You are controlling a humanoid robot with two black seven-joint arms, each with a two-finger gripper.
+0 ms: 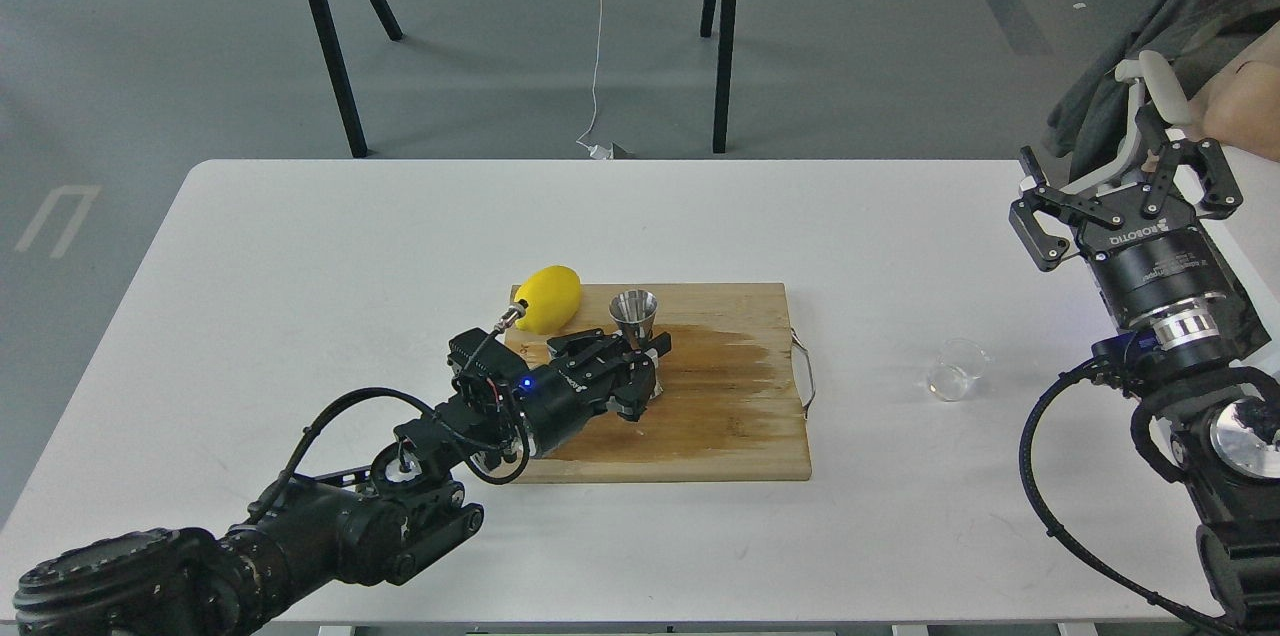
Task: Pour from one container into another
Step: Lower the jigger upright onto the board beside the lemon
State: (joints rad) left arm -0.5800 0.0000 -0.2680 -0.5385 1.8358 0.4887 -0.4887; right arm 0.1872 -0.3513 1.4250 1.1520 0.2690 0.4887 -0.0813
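Observation:
The steel jigger (634, 309) is held tilted over the wooden cutting board (720, 416), its upper cone showing above my left gripper (640, 374). That gripper is shut on the jigger's lower part, which the fingers hide. The small clear glass cup (953, 369) sits on the white table to the right of the board, apart from both grippers. My right gripper (1128, 184) hangs open high at the right edge, well above and behind the glass cup, with nothing between its fingers.
A yellow lemon (547, 298) lies at the board's back left corner, just left of the jigger. A dark wet stain spreads across the board's middle. A metal handle (803, 371) juts from the board's right side. A black table frame stands on the floor behind.

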